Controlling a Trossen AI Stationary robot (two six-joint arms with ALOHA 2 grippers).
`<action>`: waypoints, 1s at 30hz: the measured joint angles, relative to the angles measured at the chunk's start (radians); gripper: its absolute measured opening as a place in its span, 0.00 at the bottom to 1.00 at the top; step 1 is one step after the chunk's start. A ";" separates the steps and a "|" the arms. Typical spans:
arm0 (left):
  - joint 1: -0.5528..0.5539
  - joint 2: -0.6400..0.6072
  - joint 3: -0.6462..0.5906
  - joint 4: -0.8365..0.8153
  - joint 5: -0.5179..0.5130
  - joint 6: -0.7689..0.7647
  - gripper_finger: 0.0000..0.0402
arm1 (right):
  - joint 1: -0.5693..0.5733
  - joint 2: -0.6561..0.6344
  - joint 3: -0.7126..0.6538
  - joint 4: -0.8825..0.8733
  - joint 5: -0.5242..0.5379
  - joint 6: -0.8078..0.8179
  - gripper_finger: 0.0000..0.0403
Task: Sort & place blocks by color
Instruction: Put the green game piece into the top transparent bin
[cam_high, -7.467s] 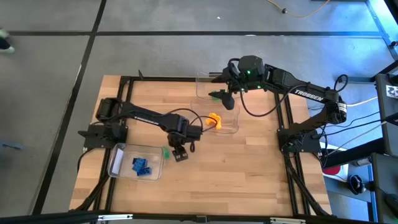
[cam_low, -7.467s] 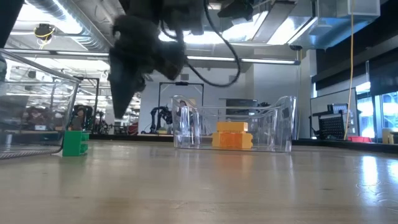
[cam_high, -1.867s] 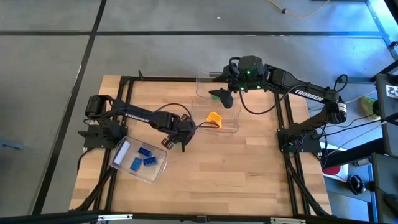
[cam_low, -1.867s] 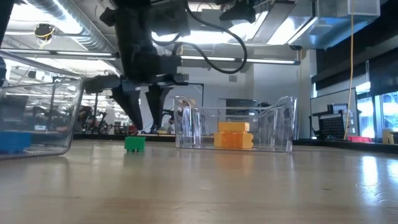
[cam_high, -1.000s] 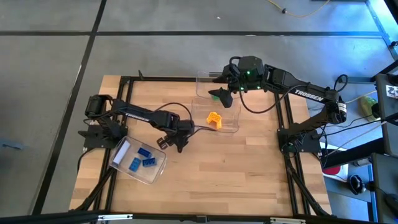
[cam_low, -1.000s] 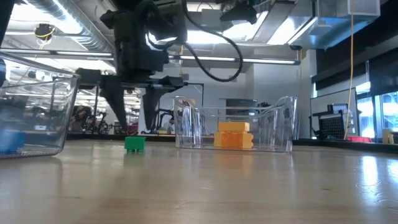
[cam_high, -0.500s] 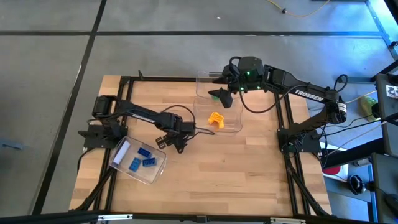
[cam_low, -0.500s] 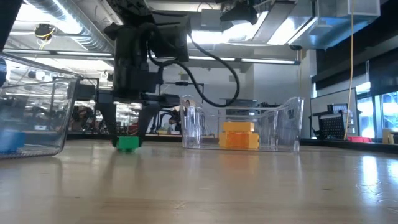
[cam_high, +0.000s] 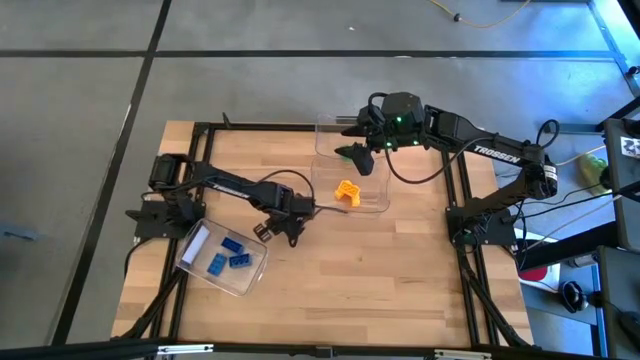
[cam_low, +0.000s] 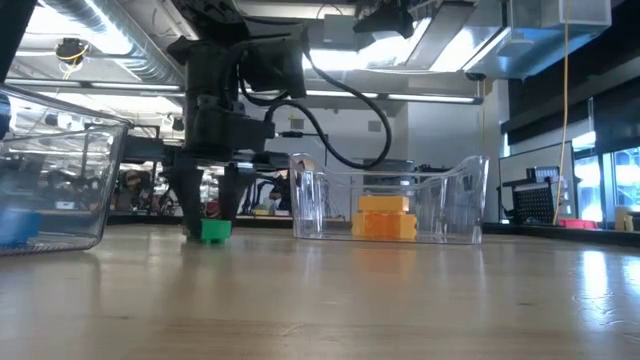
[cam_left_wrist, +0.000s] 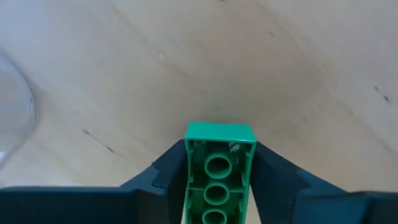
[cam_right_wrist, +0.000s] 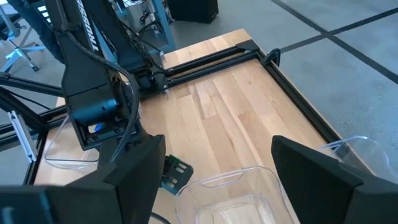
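Left gripper (cam_left_wrist: 219, 180) clamped on green brick (cam_left_wrist: 219, 168) at counter (cam_high: 380, 260) center-left — brick on the wood, 2 o'clock of blue-brick bin (cam_high: 222, 258). Right gripper (cam_high: 360, 157) apart, over far bin (cam_high: 345, 135).

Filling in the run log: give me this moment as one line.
left tool: closing on green block, on table | right tool: open, over clear bin | yellow blocks: binned

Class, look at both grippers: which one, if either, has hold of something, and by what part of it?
The left gripper clamps a green block by its two long sides, on the table. The right gripper is open and holds nothing.
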 joint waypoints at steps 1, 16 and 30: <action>0.000 -0.003 0.000 -0.001 -0.001 -0.024 0.31 | 0.000 0.000 0.000 0.000 0.000 0.000 0.73; 0.145 -0.396 0.000 -0.007 -0.029 -0.573 0.30 | 0.000 0.000 0.000 0.001 0.002 -0.055 0.73; 0.206 -0.746 0.002 0.572 0.002 -0.870 0.30 | 0.000 0.016 -0.111 0.105 -0.180 -0.103 0.73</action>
